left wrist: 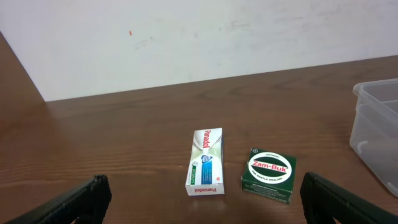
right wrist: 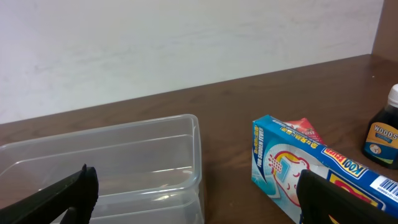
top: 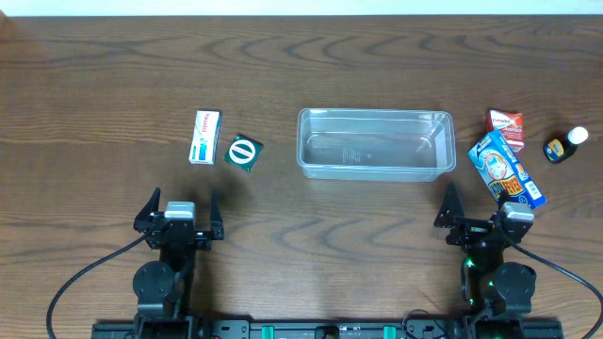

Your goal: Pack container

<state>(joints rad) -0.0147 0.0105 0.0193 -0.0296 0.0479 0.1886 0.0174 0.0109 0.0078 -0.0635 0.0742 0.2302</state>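
The container (top: 377,112), lying empty at mid-table with its long side running left to right, is being faced by two grippers held wide open and empty: the right gripper (top: 488,215) nearer it, beside the blue box (top: 506,169), the left gripper (top: 183,203) facing the white box (top: 204,137).

Table (top: 94,66): dark brown, wavy wood grain throughout.
Container (top: 375,112): clear, colourless.
Carton (top: 204,137), left: white, with a blue-and-green band and red lettering.
Small box (top: 244,152), just right of it: dark green, with a white oval and white lettering on a red band.
Red box (top: 505,125), far right: red with white.
Long box (top: 506,169), nearer: blue, with white and red swirls and a yellow-orange patch.
Bottle (top: 565,144): dark, with a white cap and yellow label.
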